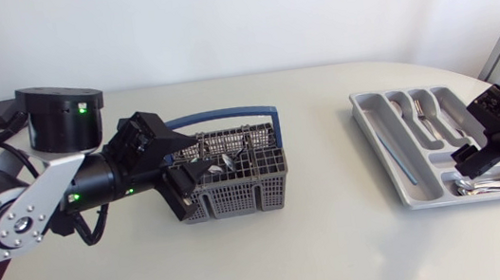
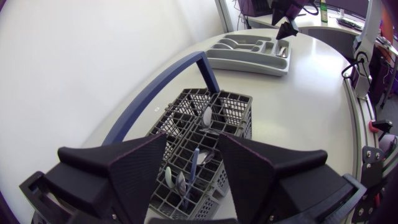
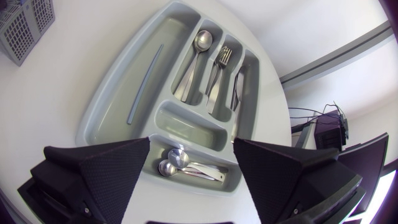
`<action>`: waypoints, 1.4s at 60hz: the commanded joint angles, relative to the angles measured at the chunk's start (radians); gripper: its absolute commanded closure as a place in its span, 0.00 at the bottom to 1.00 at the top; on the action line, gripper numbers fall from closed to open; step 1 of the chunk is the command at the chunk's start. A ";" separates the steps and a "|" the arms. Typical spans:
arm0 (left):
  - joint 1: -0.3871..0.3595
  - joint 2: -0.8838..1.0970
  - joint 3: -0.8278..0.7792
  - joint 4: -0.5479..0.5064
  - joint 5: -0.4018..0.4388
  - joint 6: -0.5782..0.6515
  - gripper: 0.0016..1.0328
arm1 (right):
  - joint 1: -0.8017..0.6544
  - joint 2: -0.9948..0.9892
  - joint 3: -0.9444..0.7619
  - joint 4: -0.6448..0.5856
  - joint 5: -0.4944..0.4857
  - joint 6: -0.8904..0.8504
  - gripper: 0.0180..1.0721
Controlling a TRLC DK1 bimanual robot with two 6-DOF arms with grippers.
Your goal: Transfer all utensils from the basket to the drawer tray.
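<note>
Several utensils (image 2: 194,163) stand in the basket (image 2: 235,116) under the wide-open, empty left gripper (image 2: 193,140). Far from the basket, the right gripper (image 3: 192,141) hangs over the tray (image 3: 112,93), likewise open and empty.

Grey mesh basket (image 1: 238,197), utensils (image 2: 194,163) inside; tray (image 3: 186,122) part-filled

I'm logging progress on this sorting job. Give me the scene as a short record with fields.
left gripper: open, over the basket
right gripper: open, empty, over the tray
in basket: several utensils, among them a spoon
in tray: large spoon, fork, two small spoons
task: not finished
</note>
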 commanded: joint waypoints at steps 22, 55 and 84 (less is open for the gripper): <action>0.006 0.096 -0.067 0.117 -0.024 0.043 0.62 | 0.036 -0.036 -0.047 -0.016 -0.001 0.035 0.07; -0.003 0.051 -0.064 0.116 -0.020 0.015 0.97 | 0.051 -0.082 -0.036 -0.048 0.002 0.035 0.07; -0.021 -0.153 0.034 -0.033 0.036 -0.089 0.97 | 0.090 -0.119 -0.031 -0.087 0.002 0.053 0.07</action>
